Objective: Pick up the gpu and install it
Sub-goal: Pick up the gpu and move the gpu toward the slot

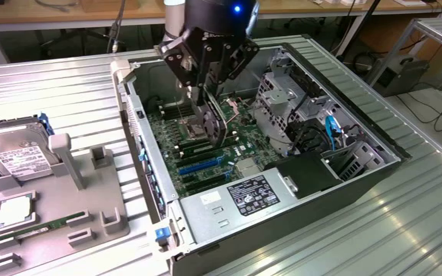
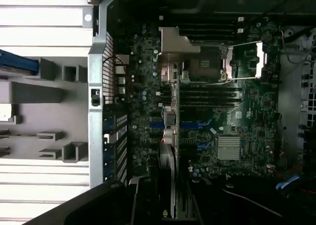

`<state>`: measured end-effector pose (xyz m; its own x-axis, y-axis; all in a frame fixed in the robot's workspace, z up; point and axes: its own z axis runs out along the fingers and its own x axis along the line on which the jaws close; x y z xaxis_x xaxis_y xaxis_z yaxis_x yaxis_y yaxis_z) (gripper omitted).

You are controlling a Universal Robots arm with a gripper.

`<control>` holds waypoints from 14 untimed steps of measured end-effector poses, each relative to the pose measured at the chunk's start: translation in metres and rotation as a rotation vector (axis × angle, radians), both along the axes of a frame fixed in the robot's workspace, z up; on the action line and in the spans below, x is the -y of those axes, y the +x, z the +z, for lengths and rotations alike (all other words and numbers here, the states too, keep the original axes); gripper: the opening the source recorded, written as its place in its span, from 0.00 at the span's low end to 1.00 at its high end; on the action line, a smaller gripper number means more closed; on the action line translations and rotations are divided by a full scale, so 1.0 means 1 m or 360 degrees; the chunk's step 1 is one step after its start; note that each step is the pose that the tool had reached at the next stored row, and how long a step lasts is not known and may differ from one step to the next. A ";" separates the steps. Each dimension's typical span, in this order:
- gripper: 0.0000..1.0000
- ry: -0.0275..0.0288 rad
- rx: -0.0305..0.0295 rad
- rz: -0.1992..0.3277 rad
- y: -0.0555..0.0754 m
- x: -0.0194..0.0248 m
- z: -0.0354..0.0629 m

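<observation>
in the upper centre of the exterior view the claw (image 1: 205, 98) is clenched on the gpu (image 1: 214, 129), held edge-down inside the open computer case (image 1: 359, 103). the card's lower edge sits at the green motherboard (image 1: 198, 167) near mid-frame; contact cannot be told.

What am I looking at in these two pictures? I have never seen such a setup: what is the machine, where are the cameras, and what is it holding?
The machine is a single robot arm ending in a gripper. One picture comes from a camera standing off the arm; the other from a camera on its wrist, looking down into an open computer case lying on a ribbed metal table. The gripper is shut on the gpu, a thin dark card held on edge over the green motherboard. At the exterior view's left, a grey holder tray carries a hard drive and a RAM stick.
</observation>
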<state>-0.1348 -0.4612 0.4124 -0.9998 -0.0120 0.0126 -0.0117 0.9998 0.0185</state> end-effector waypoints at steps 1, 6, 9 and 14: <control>0.26 -0.00013 -0.00001 0.0000 0.008 -0.0014 -0.0030; 0.26 -0.00047 -0.00002 0.0000 0.036 -0.0055 -0.0145; 0.26 -0.00056 -0.00004 0.0000 0.052 -0.0069 -0.0209; 0.26 -0.00053 -0.00002 0.0000 0.070 -0.0074 -0.0289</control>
<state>-0.0651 -0.4538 0.3836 -0.9998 -0.0120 0.0128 -0.0118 0.9998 0.0152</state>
